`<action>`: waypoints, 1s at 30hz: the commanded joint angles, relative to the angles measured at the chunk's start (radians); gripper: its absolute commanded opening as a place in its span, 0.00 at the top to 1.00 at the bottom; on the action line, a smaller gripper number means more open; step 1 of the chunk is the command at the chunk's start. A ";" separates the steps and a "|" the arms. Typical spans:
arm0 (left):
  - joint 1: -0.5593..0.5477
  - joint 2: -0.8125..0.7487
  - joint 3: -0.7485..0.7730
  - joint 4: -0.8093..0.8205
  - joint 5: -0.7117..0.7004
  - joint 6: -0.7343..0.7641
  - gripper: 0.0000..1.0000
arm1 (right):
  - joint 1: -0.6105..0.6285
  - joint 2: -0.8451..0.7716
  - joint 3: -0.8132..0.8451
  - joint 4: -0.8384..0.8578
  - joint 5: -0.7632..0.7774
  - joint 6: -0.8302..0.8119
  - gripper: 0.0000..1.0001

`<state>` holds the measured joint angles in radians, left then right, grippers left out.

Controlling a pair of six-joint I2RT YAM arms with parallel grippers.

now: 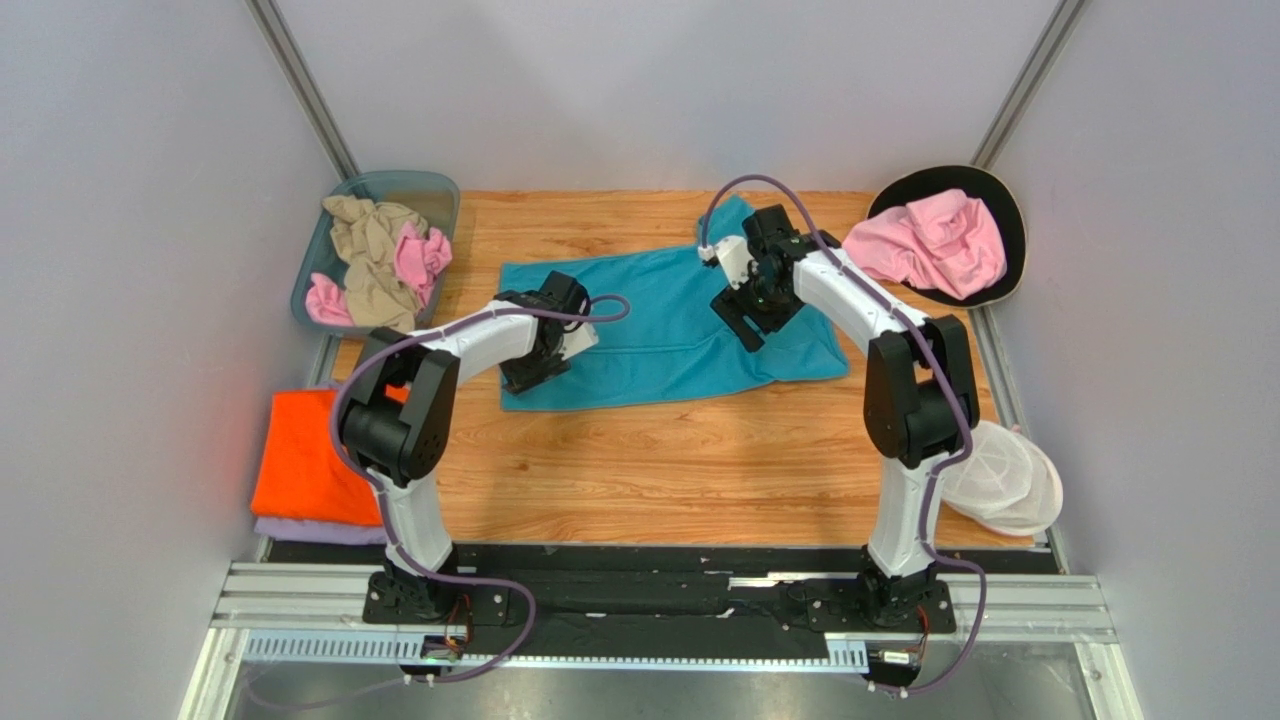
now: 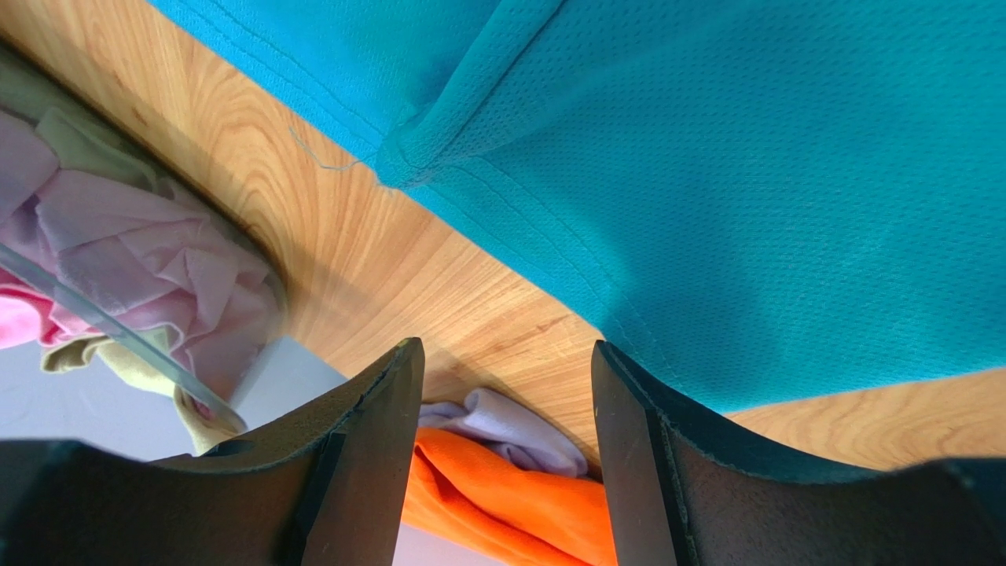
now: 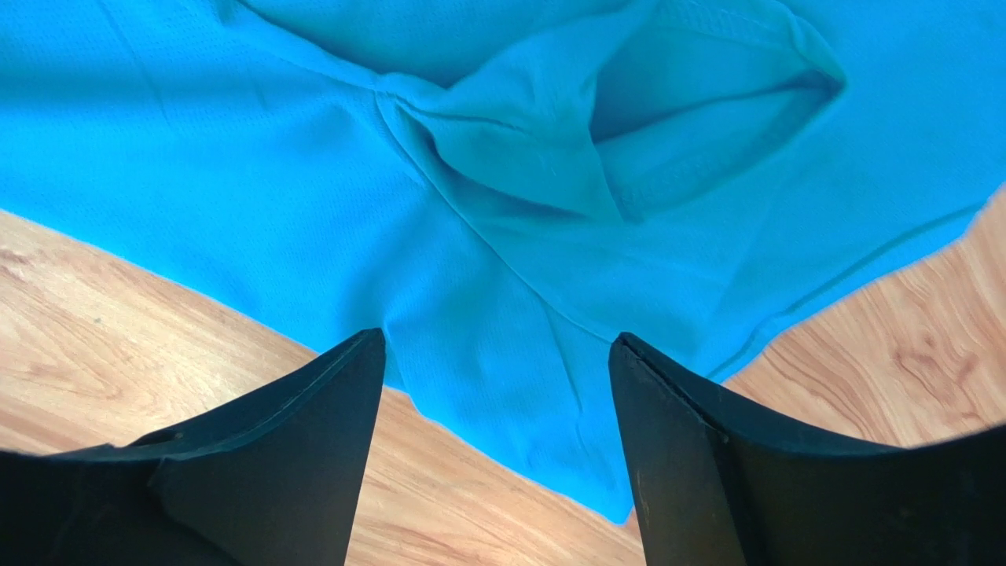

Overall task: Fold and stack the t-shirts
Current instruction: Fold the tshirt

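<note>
**Teal shirt fold: both pincers released, nothing grabbed yet**

We're working the shirt (image 1: 661,323), which lies mostly flat on the far middle of the table (image 1: 676,465). The left gripper (image 2: 508,354) hangs at the shirt's left near corner with its jaws apart and nothing between them. From its wrist view it's over bare wood just beside the hem, not over cloth. We reckon it should slide right so the hem sits between the fingers before it pinches. The right gripper (image 3: 496,342) is also released. It's over the shirt's right side near the edge, and there's a bunched, puckered bit just ahead of it. We'd smooth that or grab past it, otherwise the lump gets folded in. It's best to pinch both sides level so the fold lands square.

Containers, left to right:
- The folded stack (image 1: 301,450) at the left near side isn't in anything. It's orange on top of lavender, and that's probably where the teal one goes.
- The bin (image 1: 446,188) at far left holds a crumpled tan piece (image 1: 361,240) and pink ones (image 1: 424,258).
- The black dish (image 1: 962,177) at far right has a pink shirt (image 1: 932,248) heaped on it.
- We can't tell what the white thing (image 1: 1010,477) at near right is.
</note>
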<state>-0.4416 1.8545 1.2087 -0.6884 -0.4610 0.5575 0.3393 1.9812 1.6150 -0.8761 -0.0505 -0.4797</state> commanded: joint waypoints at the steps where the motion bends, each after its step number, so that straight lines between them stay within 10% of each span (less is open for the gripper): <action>1: 0.003 -0.075 0.005 -0.006 0.059 -0.031 0.37 | 0.000 -0.090 -0.056 0.081 0.046 -0.034 0.25; 30: 0.001 0.120 0.123 0.001 0.173 -0.039 0.37 | -0.062 0.048 -0.165 0.245 0.141 -0.115 0.26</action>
<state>-0.4416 1.9675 1.3640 -0.7246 -0.2543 0.5358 0.2775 2.0510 1.5105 -0.7109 0.0700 -0.5747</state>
